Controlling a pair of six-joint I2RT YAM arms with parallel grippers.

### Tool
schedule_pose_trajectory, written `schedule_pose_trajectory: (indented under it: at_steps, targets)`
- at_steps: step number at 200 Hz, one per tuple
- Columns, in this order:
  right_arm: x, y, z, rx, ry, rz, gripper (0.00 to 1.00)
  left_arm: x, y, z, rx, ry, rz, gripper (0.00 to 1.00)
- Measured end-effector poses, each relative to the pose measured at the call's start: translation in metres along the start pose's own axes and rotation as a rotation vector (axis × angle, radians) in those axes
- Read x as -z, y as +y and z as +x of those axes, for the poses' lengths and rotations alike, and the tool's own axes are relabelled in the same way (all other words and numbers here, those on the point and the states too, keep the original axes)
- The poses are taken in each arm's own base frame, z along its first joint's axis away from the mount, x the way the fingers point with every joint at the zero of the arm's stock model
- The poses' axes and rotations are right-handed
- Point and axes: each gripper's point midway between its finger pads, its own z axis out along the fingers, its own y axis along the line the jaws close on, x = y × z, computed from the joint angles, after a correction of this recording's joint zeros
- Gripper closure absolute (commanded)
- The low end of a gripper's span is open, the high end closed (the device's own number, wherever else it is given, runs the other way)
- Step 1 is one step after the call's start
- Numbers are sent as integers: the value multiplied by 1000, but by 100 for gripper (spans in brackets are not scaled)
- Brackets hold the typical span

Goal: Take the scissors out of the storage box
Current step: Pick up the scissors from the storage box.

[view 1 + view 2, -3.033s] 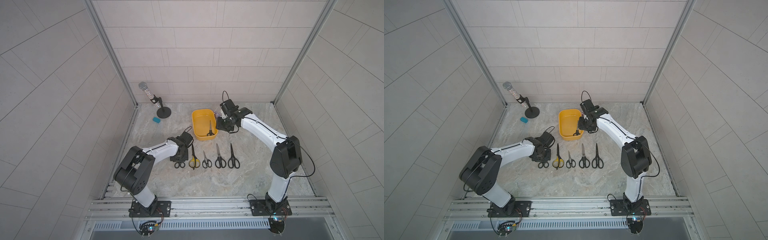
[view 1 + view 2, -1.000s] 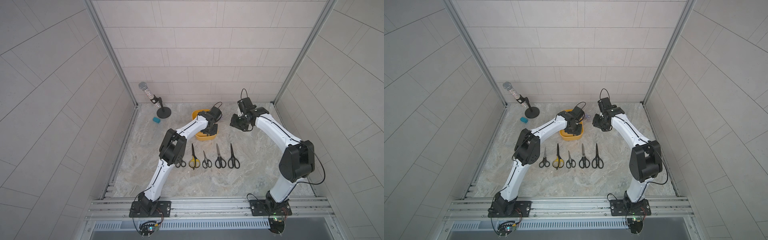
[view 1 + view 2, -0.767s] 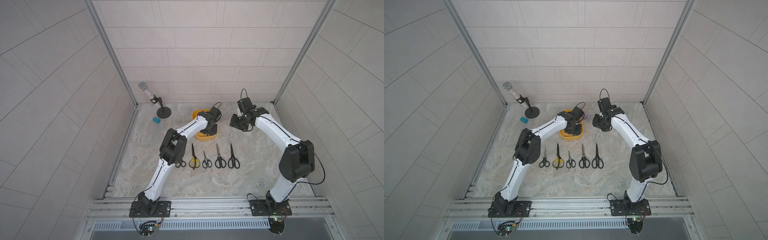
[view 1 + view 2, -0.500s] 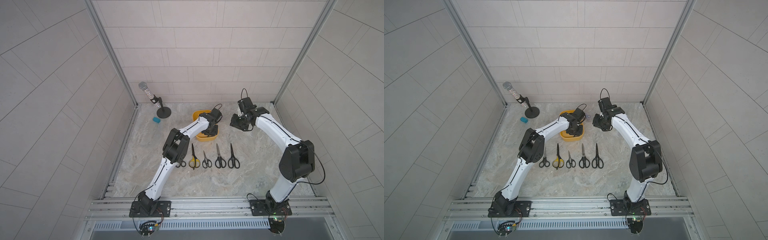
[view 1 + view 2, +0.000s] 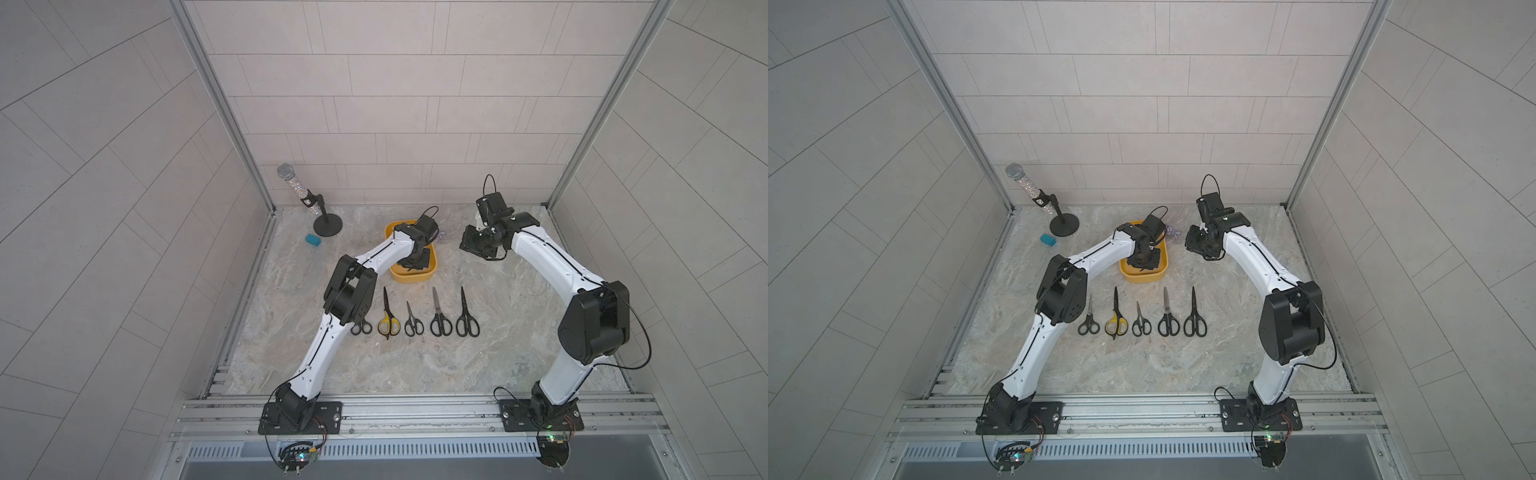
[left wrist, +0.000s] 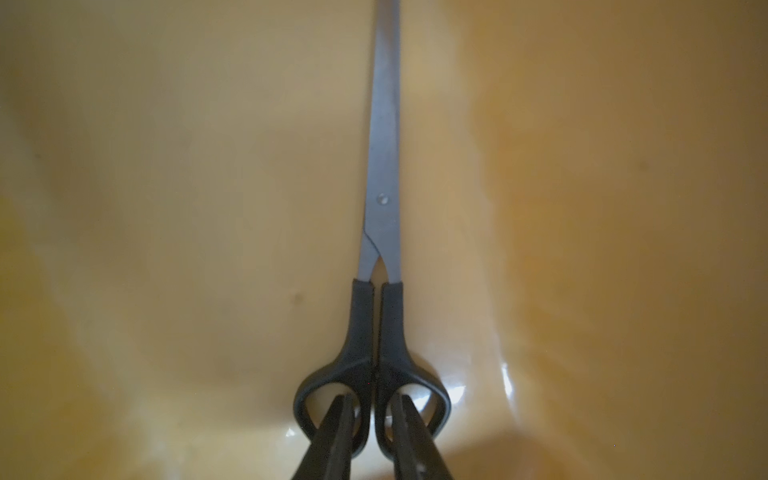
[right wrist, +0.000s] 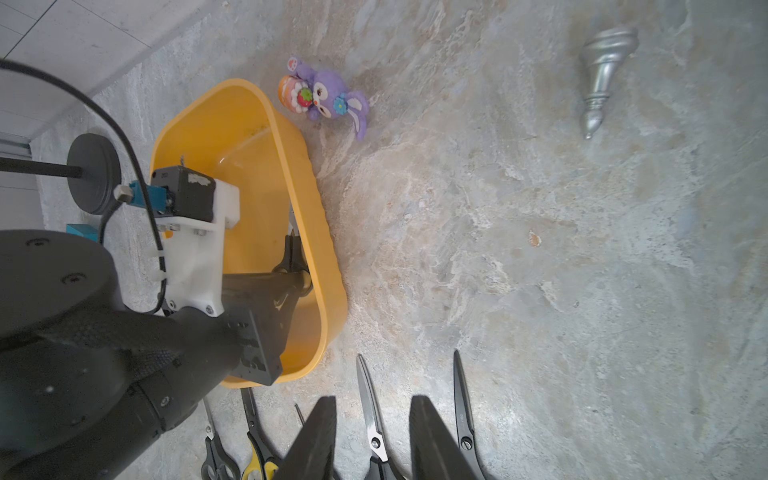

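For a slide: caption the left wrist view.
Left gripper with one finger in each handle loop of the silver-bladed scissors lying in the storage box.

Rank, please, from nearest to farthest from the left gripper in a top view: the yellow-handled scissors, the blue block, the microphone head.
1. Yellow-handled scissors, in the front row.
2. Blue block, off to the left.
3. Microphone head, raised, back-left corner.

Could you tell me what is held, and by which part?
Left gripper: a jaw in each handle loop of the scissors; grip cannot be told. Right gripper: nothing.
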Motion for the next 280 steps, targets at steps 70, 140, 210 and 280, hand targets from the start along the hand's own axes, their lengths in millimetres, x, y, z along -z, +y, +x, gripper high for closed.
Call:
schedule_pose_trajectory:
  at_steps: [70,140,210,280]
  targets:
    - [-2,0,0,0,4,0,65,9,9,-5,9,9,25,73]
    - [-2,0,0,0,4,-1,65,25,7,-14,-12,-17,27,73]
    - [-5,-1,1,-3,9,3,65,16,12,-14,-42,-10,-4,73]
    - [-13,-4,4,-6,31,10,65,3,12,-9,-56,8,-2,73]
